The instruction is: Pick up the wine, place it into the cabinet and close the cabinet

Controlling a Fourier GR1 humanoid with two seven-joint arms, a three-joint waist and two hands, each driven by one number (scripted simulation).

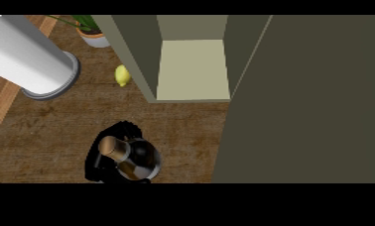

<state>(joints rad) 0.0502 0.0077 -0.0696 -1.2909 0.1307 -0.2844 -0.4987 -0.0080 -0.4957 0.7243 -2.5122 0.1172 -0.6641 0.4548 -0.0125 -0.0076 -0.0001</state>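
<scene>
Nearest, the wine [126, 156] is seen from above, neck up, over the wooden surface [183, 126], gripped by a black hand [99, 163] whose fingers are curled round it; which hand cannot be told. Farther right, the cabinet [192, 66] stands open, a lemon [122, 75] just left.

A lemon [122, 75] lies on the counter [73, 116]; potted plant [91, 30] behind.
</scene>
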